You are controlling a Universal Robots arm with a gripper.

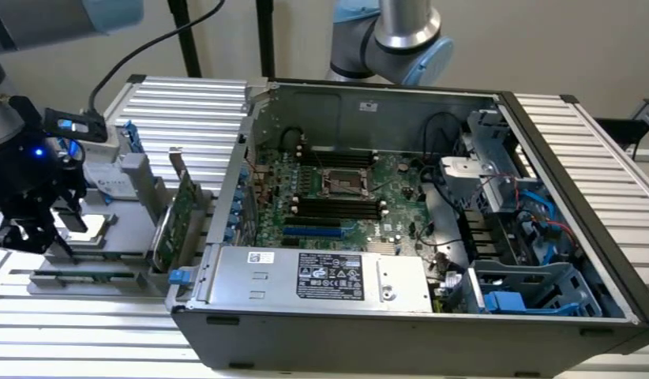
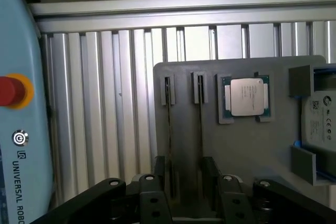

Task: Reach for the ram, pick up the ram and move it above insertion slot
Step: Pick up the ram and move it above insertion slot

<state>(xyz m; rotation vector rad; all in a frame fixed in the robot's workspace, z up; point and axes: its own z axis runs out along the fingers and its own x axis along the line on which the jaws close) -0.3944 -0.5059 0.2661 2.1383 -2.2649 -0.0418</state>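
Robotics lab/assembly bench: open PC case on alu-profile table, UR arm, grey parts jig.

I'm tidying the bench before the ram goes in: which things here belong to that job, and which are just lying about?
Job:
gripper
ram sticks in the grey holder
memory slots on the motherboard

Lying about:
processor chip
expansion card
labelled drive
teach pendant

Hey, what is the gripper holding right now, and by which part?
Nothing. The gripper hangs over the ram in the gray holder.
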